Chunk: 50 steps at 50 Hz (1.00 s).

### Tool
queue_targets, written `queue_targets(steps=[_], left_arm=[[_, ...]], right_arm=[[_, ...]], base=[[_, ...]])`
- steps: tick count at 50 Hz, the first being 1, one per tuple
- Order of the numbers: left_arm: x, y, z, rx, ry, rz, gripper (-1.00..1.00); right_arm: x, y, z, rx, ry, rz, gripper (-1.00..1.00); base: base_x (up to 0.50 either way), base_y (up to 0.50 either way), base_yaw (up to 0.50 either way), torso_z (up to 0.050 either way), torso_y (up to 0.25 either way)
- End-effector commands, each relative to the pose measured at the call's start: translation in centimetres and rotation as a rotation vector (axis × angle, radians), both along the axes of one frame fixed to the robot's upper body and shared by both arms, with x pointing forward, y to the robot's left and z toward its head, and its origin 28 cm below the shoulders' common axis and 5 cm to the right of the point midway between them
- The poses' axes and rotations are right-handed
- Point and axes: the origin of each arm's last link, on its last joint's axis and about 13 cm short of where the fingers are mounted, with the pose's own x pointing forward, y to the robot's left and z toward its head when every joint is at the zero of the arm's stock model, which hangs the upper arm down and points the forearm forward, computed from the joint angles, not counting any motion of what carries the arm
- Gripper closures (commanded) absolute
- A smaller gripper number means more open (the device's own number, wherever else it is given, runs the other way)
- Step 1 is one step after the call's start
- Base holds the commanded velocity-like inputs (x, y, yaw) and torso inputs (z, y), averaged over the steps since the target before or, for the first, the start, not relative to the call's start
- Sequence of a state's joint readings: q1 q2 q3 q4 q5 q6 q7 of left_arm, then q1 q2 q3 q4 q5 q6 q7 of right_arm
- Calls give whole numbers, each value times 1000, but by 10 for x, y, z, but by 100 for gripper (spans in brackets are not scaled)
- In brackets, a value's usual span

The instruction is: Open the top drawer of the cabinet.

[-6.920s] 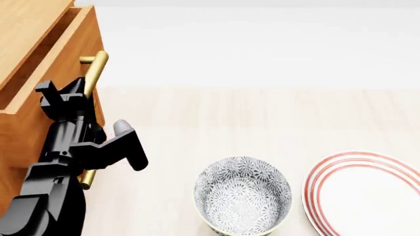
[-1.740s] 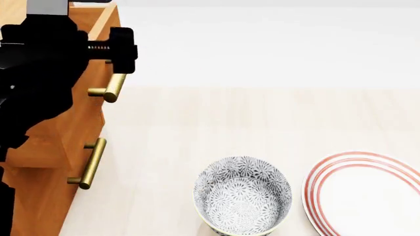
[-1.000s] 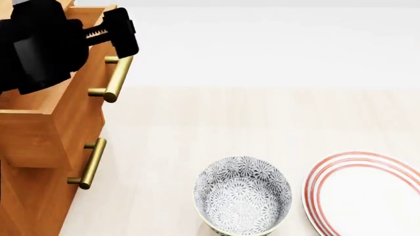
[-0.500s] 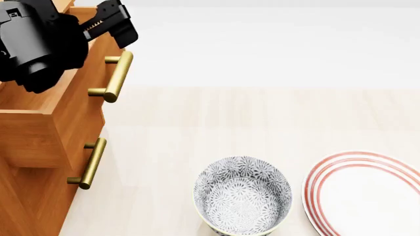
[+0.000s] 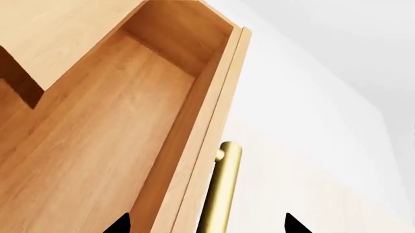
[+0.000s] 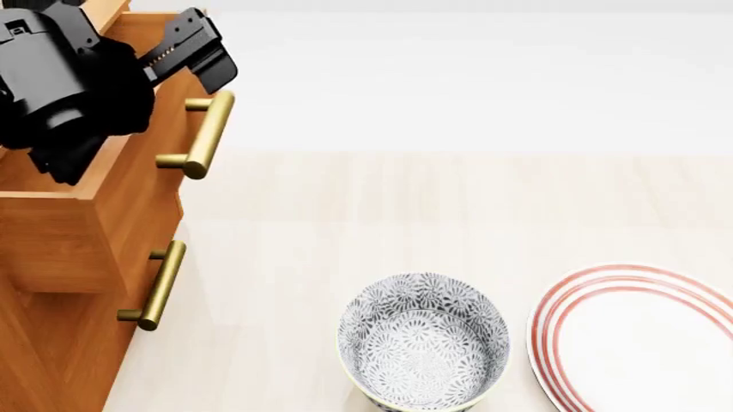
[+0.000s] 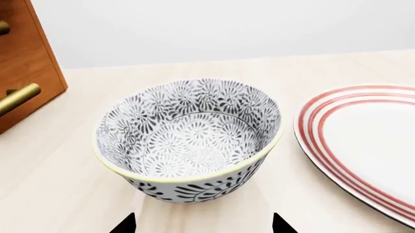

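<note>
Now top drawer [image 6: 109, 184] pulled out, left hand [image 6: 189, 47] above its front edge

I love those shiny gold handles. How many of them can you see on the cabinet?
2 in the head view: the top drawer's handle, beside the left arm's jaws, and a lower handle beneath it. Any further down the cabinet would be out of frame.

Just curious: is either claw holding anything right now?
No. The left gripper hangs open above the top drawer's handle; the right gripper is open before the bowl.
</note>
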State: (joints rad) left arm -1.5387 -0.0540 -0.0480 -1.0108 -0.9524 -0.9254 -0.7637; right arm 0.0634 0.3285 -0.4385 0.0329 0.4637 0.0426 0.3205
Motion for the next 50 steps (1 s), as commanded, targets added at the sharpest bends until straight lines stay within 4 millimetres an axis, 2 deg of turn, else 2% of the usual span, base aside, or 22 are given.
queue_targets(steps=[1,32,50], left_arm=[[2,-8,-3,-90,31,-23,-100],[-6,-28,-5,-89,45,-153,-100],[-15,-43,-4,-63,-31,-274,-100]], right_arm=[[3,0,0,8,-14,0,-100],[3,-1,1,13,-14,-3,-100],[2,-2,0,16,-14,-1,-100]], base=[[0,0,0,0,0],[0,0,0,0,0],[0,0,0,0,0]])
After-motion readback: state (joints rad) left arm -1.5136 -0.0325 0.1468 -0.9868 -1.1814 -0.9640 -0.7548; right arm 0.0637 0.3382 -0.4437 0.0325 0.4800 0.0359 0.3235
